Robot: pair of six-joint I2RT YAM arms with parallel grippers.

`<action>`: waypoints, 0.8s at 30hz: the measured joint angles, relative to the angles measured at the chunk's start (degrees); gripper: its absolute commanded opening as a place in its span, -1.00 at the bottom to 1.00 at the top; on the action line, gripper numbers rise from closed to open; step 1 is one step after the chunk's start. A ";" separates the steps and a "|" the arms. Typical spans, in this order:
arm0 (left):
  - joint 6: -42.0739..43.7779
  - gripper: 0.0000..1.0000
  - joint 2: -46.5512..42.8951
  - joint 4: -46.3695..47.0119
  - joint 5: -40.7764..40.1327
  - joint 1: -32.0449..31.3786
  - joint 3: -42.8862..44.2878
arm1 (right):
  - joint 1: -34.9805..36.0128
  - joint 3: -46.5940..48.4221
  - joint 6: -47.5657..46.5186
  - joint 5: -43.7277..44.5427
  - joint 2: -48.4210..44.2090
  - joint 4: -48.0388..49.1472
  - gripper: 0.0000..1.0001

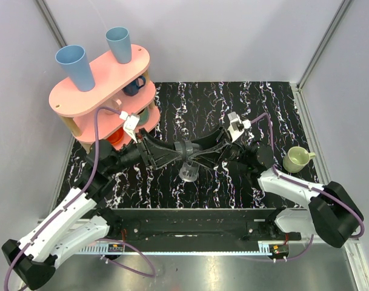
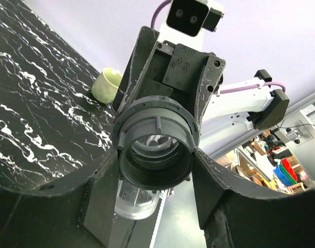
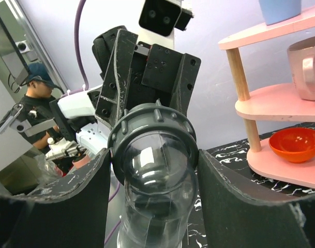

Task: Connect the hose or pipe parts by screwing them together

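Two dark grey pipe parts meet end to end above the middle of the table, and both grippers hold them from opposite sides. My left gripper is shut on the short tubular coupling, whose inner thread faces the camera. Behind it sits the ribbed ring nut. My right gripper is shut on that ring nut, which carries a clear elbow pipe hanging downward. From above, the grey parts lie between the left gripper and the right gripper, with the clear elbow below them.
A pink three-tier rack stands at the back left with two blue cups on top and a red bowl and a pink mug on its shelves. A pale green mug sits on the table at the right.
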 measured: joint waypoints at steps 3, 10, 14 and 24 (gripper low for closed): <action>0.61 -1.00 0.55 1.44 -1.01 0.00 -0.04 | -0.02 -0.04 0.87 1.51 0.22 0.24 -0.42; 2.99 -1.00 2.14 2.95 -0.52 0.28 -0.02 | -0.72 -0.04 2.86 1.57 1.38 0.94 -0.49; 5.55 -1.00 2.80 3.08 0.66 0.59 0.11 | -1.14 -0.04 5.27 1.25 2.23 1.46 -0.52; 14.27 -1.00 2.82 3.54 4.46 0.59 0.31 | -1.27 -0.04 10.32 0.57 2.38 1.51 -0.59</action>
